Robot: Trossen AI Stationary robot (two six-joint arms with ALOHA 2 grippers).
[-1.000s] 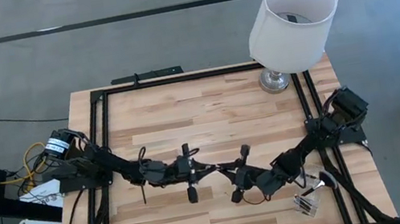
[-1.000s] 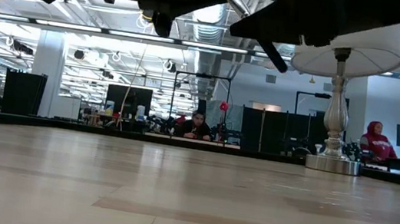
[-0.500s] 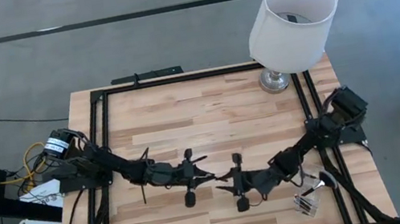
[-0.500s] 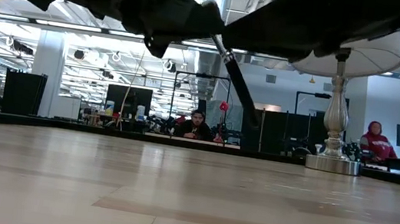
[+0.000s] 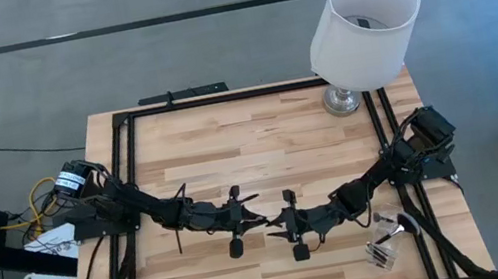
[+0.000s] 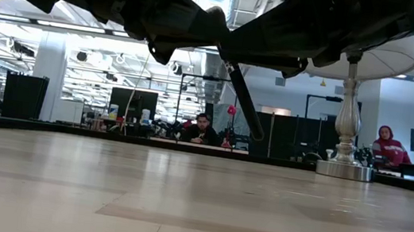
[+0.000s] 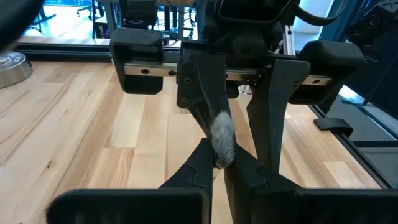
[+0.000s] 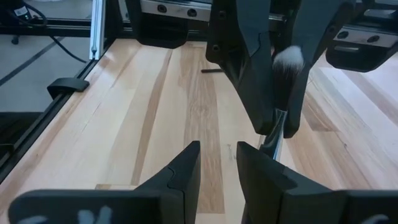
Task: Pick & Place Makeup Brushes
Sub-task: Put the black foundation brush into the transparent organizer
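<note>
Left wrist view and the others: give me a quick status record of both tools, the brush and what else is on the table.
left tool: shut on makeup brush, raised over mid-table
makeup brush: fluffy head at the left tool's fingertips; handle slants down, clear of the wood
right tool: open, facing the left tool close up, holding nothing
lamp: far right corner of table

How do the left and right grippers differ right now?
The left gripper is shut on a makeup brush; the right gripper is open and empty. The left gripper reaches in from the left, the right gripper from the right. Both meet tip to tip.
</note>
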